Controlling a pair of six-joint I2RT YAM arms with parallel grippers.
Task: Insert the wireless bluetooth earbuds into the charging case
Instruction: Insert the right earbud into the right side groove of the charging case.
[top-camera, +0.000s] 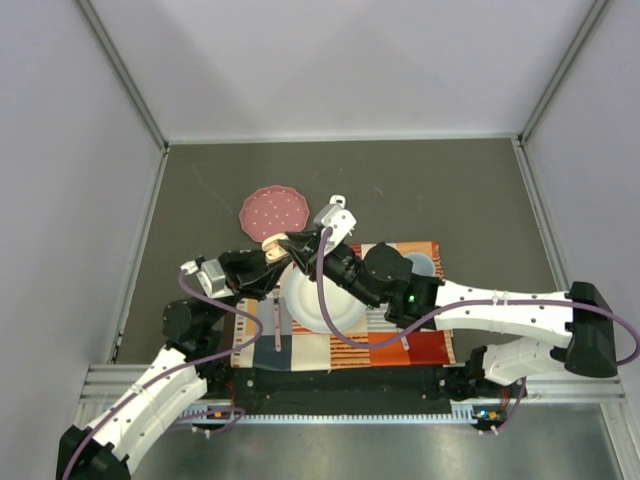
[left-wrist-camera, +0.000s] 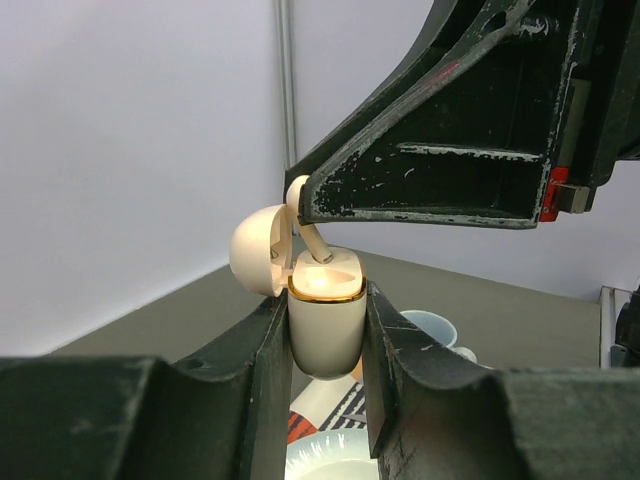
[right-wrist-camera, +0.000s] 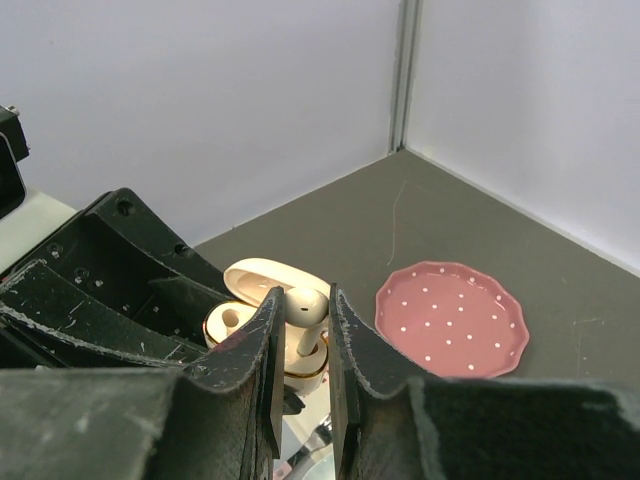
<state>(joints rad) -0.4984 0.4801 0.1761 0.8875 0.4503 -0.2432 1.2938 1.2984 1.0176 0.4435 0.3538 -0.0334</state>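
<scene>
One charging case (left-wrist-camera: 326, 322). One earbud (right-wrist-camera: 304, 306) visible, pale peach. Two plates: one pink plate (top-camera: 272, 210) with white dots, one white plate (top-camera: 308, 312). One light blue cup (top-camera: 421, 265). One striped mat (top-camera: 402, 350). Two robot arms: left arm (top-camera: 145, 395), right arm (top-camera: 500, 313).

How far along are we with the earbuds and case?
Done: the left end effector grips the charging case, lid open. In hand: the right end effector pinches an earbud, stem tip at one socket, not yet seated. Left: push it home; the other socket looks empty, and I see no second earbud.
</scene>
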